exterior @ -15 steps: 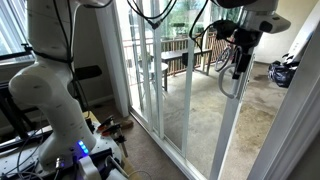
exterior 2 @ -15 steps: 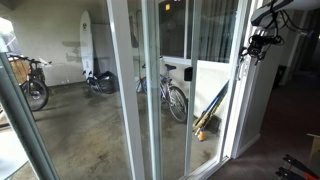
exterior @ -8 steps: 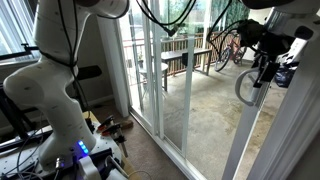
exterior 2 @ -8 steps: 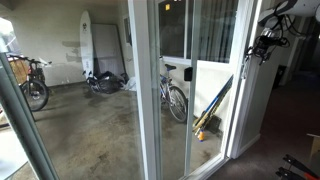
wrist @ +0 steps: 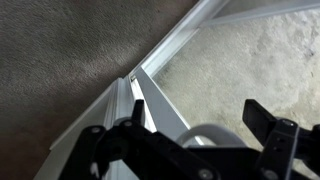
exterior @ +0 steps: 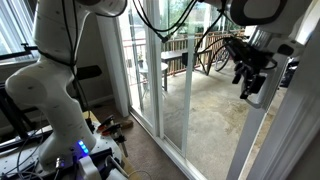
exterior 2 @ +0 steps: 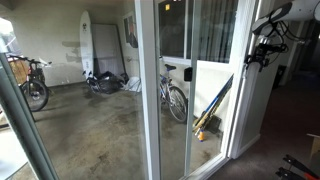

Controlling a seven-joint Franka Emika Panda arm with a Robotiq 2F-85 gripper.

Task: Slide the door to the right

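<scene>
The door (exterior: 215,115) is a tall glass pane in a narrow white frame. Its trailing stile (exterior 2: 148,100) stands mid-picture in an exterior view. My gripper (exterior: 250,78) is high at the door's leading edge, also seen in the other exterior view (exterior 2: 255,55). In the wrist view my gripper (wrist: 200,115) is open, its two black fingers wide apart. The door's pale loop handle (wrist: 205,138) sits between them, with the white frame (wrist: 160,105) running below. I cannot tell if the fingers touch the handle.
The wide white jamb post (exterior: 300,130) stands just beyond the gripper. Outside on the concrete patio are bicycles (exterior 2: 172,92) (exterior 2: 30,85), a surfboard (exterior 2: 87,45) and a wooden railing (exterior: 185,55). My white arm base (exterior: 55,100) and cables (exterior: 110,125) are indoors.
The gripper has moved down near the door's leading edge. The door's trailing stile has slid right in an exterior view, narrowing the opening.
</scene>
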